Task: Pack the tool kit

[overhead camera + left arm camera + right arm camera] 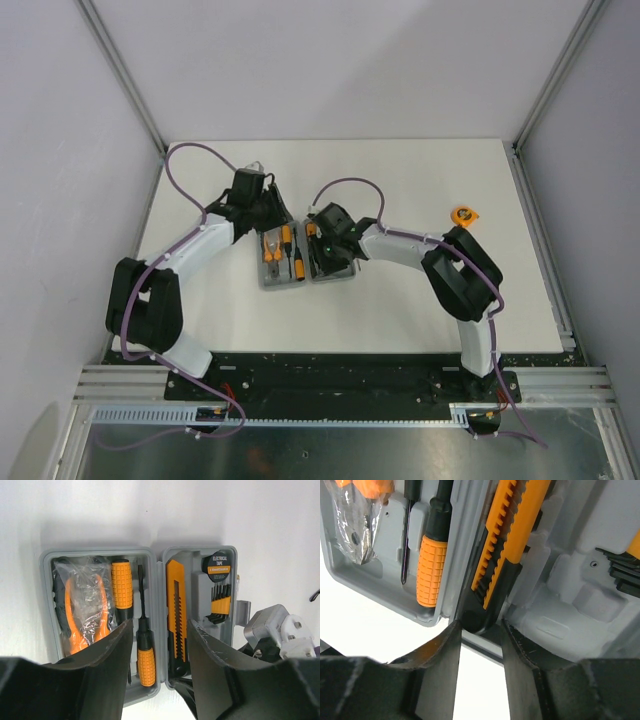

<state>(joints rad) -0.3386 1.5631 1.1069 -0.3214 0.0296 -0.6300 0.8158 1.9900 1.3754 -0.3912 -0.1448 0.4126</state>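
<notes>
The grey case (47,560) lies open on the white table (420,170), and shows in the top view (285,284). Its left half holds bagged orange pliers (82,605) and two screwdrivers (122,585). Its right half holds the orange-and-black knife (176,610), electrical tape (219,566) and hex keys (220,605). My left gripper (160,630) is open and empty above the case's back edge. My right gripper (479,627) is open, its fingertips on either side of the black butt end of the knife (505,535), which lies in its slot. The orange tape measure (464,215) lies on the table to the right.
The right arm's wrist (277,630) sits close beside the case's right edge. Both grippers (262,205) (325,238) crowd over the case. Aluminium frame posts (125,75) and walls bound the table on the left, right and back.
</notes>
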